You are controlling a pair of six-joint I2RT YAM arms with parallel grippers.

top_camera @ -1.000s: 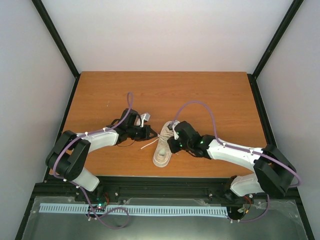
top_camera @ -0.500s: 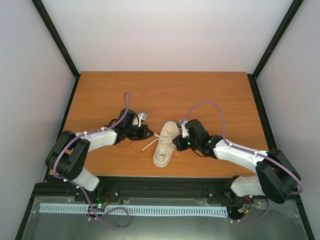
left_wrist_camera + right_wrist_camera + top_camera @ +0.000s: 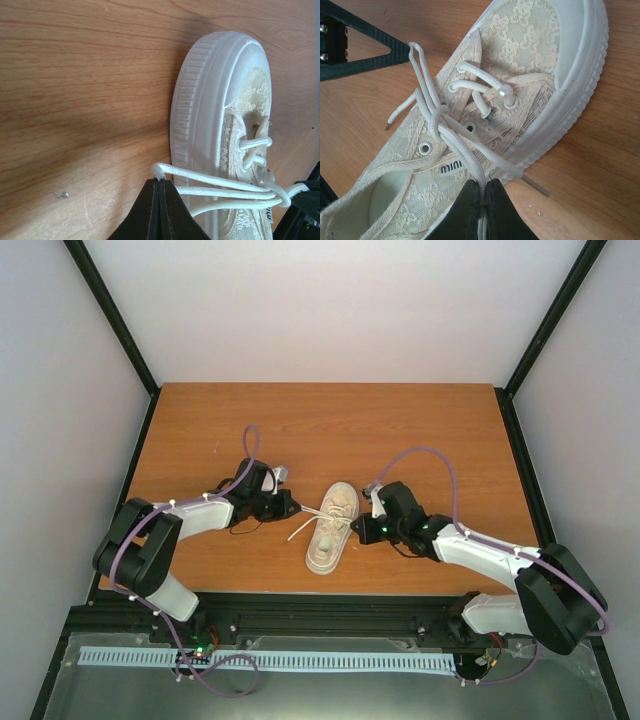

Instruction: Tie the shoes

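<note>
Lacy cream shoe (image 3: 520, 60) with ribbed rubber sole lies between the claws. Left claw (image 3: 159, 184) pinches a loop of round white lace (image 3: 215, 176), right claw (image 3: 484, 189) another strand; grained wooden table (image 3: 75, 75) beneath.

Wooden table (image 3: 330, 420), pale walls (image 3: 340, 310), black frame (image 3: 112, 315).

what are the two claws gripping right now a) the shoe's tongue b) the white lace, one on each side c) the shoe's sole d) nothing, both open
b: the left claw and right claw are each shut on a stretch of the white lace, on opposite sides of the sneaker.
</note>
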